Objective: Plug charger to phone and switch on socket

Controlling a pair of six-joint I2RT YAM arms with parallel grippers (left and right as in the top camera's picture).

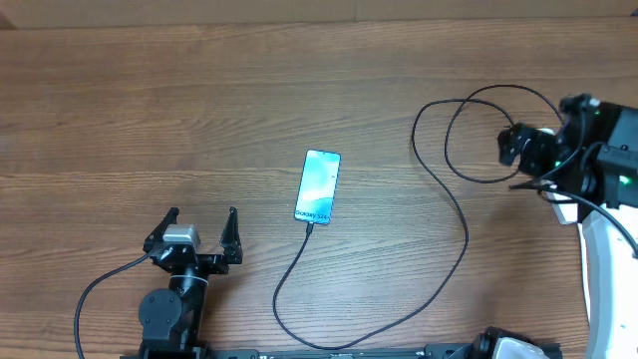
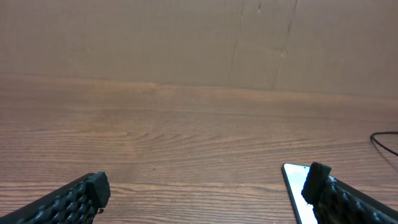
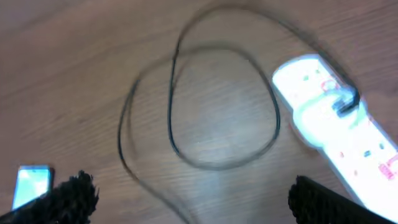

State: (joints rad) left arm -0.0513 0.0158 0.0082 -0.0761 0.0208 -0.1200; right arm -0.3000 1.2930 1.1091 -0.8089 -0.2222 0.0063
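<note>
The phone (image 1: 319, 186) lies face up at mid-table, screen lit light blue; its edge also shows in the left wrist view (image 2: 296, 190). The charger cable (image 1: 454, 204) has its tip at the phone's bottom edge (image 1: 309, 227). It curves along the front and coils in loops (image 3: 217, 106) at the right. Its black plug (image 3: 346, 106) sits in the white socket strip (image 3: 339, 146), which has small red switches. My left gripper (image 1: 202, 214) is held open well above bare wood left of the phone, holding nothing. My right gripper (image 1: 518, 150) hovers open above the loops, its jaws wide apart and empty (image 3: 193, 190).
A white curved shape (image 1: 596, 279) runs along the right edge below the right arm. A brown board wall (image 2: 186, 37) backs the wooden table. The right wrist view is blurred.
</note>
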